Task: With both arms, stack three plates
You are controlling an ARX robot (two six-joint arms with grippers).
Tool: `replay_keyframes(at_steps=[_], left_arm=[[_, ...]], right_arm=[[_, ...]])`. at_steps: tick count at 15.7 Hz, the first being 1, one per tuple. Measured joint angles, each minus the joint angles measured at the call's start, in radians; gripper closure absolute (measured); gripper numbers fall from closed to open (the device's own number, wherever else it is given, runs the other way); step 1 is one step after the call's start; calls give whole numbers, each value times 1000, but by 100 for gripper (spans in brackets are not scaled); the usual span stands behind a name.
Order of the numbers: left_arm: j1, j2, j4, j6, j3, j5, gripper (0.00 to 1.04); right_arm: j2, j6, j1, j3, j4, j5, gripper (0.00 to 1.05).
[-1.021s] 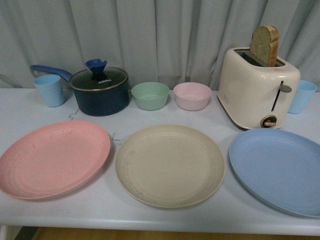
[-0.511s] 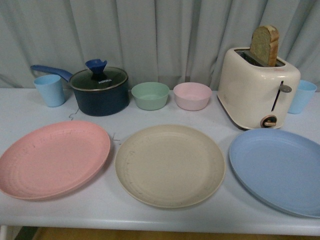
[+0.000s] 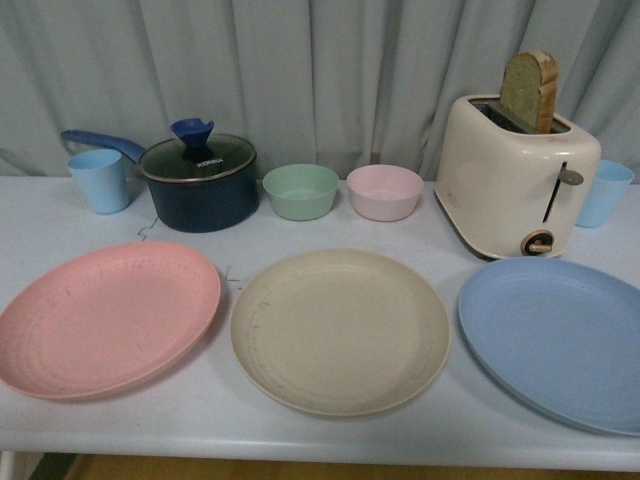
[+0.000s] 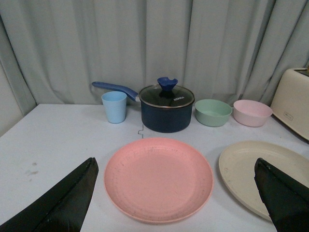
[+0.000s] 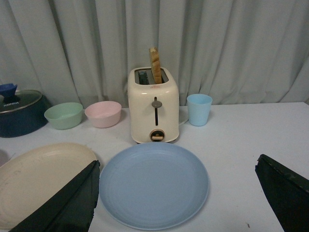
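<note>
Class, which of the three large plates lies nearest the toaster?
The blue plate, just in front of the toaster; the beige plate sits in the middle and the pink plate farthest left.

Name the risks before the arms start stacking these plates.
The blue plate lies close in front of the toaster; lifting it could bump the toaster. The pink plate and blue plate sit near the table's front edge; a failed grasp might push them off. All three lie flat, so thin rims may slip.
</note>
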State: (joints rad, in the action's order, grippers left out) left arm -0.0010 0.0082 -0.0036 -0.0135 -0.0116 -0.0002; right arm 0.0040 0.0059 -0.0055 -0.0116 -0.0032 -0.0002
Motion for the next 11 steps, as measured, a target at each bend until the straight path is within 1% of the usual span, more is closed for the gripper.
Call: replay_keyframes(at_steps=[1, 2, 3, 4, 11], left_arm=[[-31, 32, -131, -24, -38, -88, 7], [-43, 515, -221, -78, -259, -306, 7], [60, 896, -56, 35, -377, -161, 7], [135, 1292, 56, 103, -564, -64, 7], [162, 1490, 40, 125, -684, 2, 7]], right_arm=[[0, 0, 0, 0, 0, 0, 6], [0, -3, 0, 0, -1, 1, 6], [0, -3, 1, 0, 0, 0, 6], [0, -3, 1, 0, 0, 0, 6], [0, -3, 1, 0, 0, 0, 6]])
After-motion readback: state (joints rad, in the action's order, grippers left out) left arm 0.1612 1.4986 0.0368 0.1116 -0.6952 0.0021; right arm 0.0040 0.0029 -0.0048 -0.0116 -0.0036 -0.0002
